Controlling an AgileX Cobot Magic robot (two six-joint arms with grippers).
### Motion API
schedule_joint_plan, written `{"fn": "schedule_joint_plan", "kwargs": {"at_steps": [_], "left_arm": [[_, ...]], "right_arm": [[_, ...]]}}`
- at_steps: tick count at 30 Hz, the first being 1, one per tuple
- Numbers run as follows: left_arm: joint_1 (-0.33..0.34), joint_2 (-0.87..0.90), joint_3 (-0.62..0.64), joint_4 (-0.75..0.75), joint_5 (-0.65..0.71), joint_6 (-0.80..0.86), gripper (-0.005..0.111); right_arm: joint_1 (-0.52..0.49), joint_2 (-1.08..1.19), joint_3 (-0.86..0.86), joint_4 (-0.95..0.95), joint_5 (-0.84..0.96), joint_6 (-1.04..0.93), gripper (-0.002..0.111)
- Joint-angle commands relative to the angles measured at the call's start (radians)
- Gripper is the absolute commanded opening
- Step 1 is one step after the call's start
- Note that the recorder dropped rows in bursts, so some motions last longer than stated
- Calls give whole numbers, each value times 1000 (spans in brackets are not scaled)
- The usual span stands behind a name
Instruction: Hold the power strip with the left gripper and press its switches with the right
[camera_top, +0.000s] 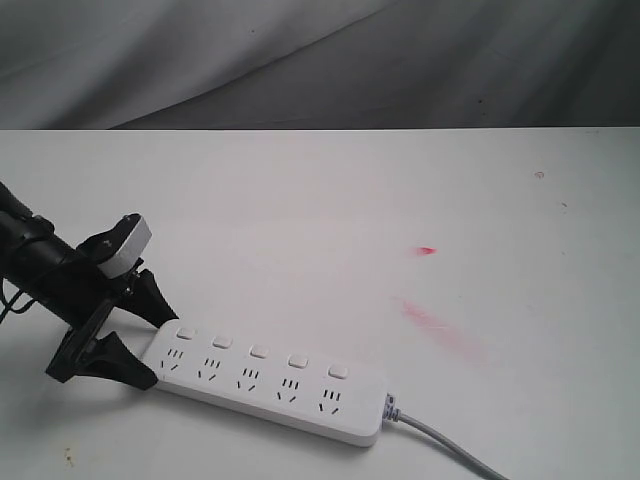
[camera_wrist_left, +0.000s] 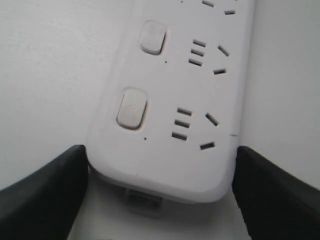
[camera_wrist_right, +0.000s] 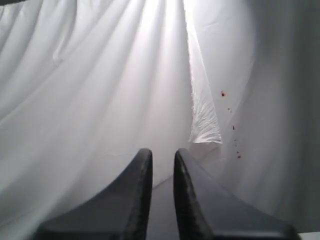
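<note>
**Left gripper on strip end; right gripper facing cloth**

Strip (camera_top: 268, 385): lies flat on the white table (camera_top: 300, 200), near the front edge and left of centre in the exterior view. It runs at a slant from the left down to the right, sockets up.

Switches (camera_top: 259, 351): five in a row along the far long edge, one beside each socket. The left wrist view shows two of them close up; whether they are pressed in or out can't be told.

Cord (camera_top: 440, 440): grey, leaves the strip's right end and runs off toward the lower right corner of the exterior view.

Left gripper (camera_top: 165, 352): comes in low from the left, arm sloping down to the table, with a small light-grey box (camera_top: 125, 245) on top. Its two black fingers (camera_wrist_left: 45, 195) straddle the strip's left end, the one away from the cord. In the wrist view each finger sits right up against a long edge at the rounded corners, so it reads as clamped on the strip. Contact is plainer on one side than the other.

Right gripper (camera_wrist_right: 162, 155): seen only in its own wrist view. Fingers (camera_wrist_right: 135, 200) are drawn nearly together with a thin slit between them. It points at white draped cloth (camera_wrist_right: 100, 100), well apart from the strip.

Table: two red marks (camera_top: 430, 318) to the right of centre, beyond the strip. Grey cloth hangs behind the table.
</note>
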Motion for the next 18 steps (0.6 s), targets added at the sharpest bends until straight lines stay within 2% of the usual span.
{"fn": "schedule_joint_plan", "kwargs": {"at_steps": [1,4,8,10,14,16,18], "left_arm": [[-4,10,12,44,-47,-12,64],[-4,10,12,44,-47,-12,64],[-4,10,12,44,-47,-12,64],[-4,10,12,44,-47,-12,64],[-4,10,12,44,-47,-12,64],[-4,10,12,44,-47,-12,64],[-4,10,12,44,-47,-12,64]], "right_arm": [[-5,282,-177,-31,56,-101,14],[-5,492,-334,-57,145,-142,10],[-34,739,-556,-186,319,-107,0],[-64,851,-668,-304,463,-29,0],[-101,1058,-880,-696,805,283,0],[-101,1131,-944,-774,919,322,0],[-93,1205,-994,-761,994,306,0]]}}
